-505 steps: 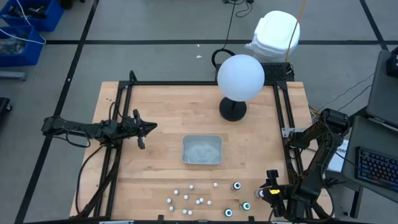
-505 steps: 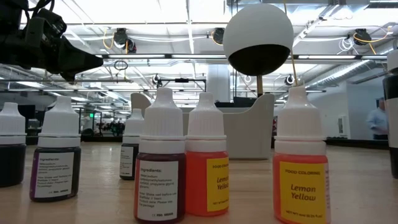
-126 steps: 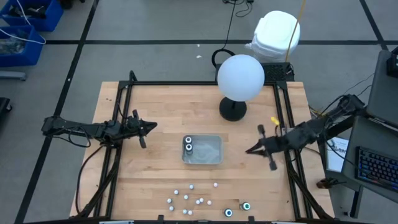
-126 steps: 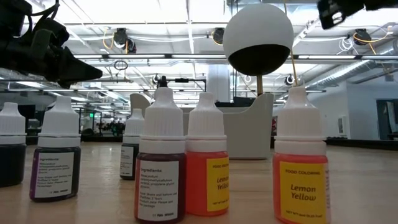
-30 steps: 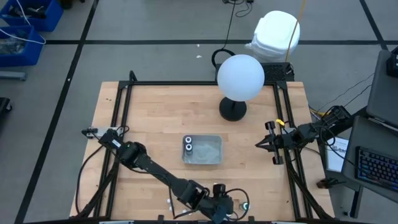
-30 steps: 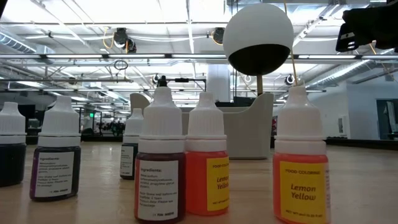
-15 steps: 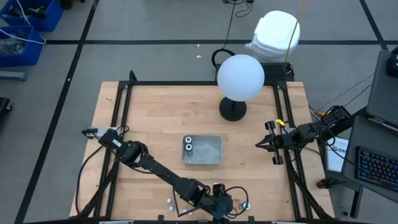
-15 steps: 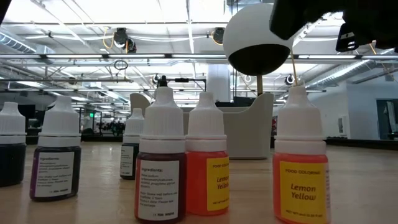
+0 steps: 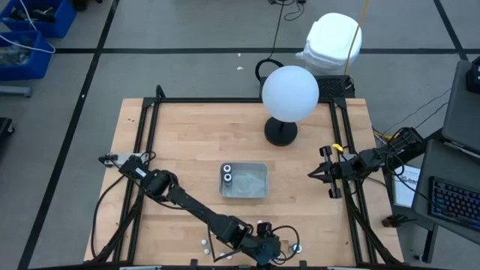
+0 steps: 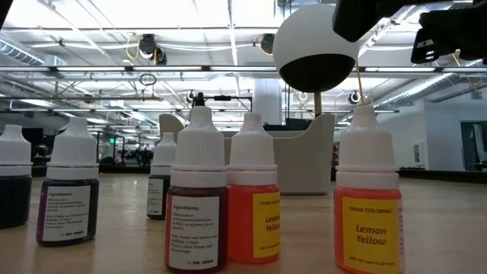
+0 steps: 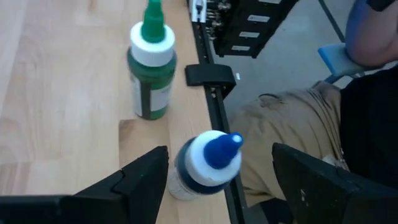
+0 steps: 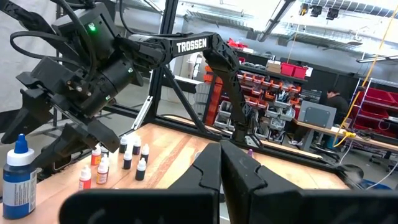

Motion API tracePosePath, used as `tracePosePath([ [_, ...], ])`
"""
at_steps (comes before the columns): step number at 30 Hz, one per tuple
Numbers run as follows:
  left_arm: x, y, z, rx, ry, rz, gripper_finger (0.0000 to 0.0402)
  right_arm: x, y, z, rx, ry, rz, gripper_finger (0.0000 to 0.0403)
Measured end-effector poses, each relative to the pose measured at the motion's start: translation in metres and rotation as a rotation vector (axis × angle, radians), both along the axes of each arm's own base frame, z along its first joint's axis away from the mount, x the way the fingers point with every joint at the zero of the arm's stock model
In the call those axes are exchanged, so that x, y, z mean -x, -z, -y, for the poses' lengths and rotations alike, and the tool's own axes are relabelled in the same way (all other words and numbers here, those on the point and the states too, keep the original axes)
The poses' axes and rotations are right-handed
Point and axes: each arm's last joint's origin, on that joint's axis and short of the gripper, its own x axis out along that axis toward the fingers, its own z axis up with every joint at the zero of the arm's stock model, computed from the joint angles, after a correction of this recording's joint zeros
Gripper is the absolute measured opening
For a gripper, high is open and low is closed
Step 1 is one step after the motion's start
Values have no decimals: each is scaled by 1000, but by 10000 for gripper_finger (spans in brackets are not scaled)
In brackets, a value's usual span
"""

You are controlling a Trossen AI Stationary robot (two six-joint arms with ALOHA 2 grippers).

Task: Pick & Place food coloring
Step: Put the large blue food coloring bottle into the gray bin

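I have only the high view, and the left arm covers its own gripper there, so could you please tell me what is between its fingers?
Observer: A blue-capped bottle stands between the jaws of the left gripper, which are open and not clamped on it.
Operator: Is anything close to it?
Observer: A green-capped bottle stands upright just beyond, beside the black rail.
Operator: And the other arm?
Observer: The right gripper is shut and holds nothing.
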Motion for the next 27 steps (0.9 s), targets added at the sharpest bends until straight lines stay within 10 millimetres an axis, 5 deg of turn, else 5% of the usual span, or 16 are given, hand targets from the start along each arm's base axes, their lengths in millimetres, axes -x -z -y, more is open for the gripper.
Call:
tracePosePath([
  [8, 0, 0, 0, -27, 12, 13, 276, 0, 2, 0, 11, 2, -21, 0],
  [27, -3, 18, 0, 75, 57, 65, 148, 0, 2, 0, 10, 4, -20, 0],
])
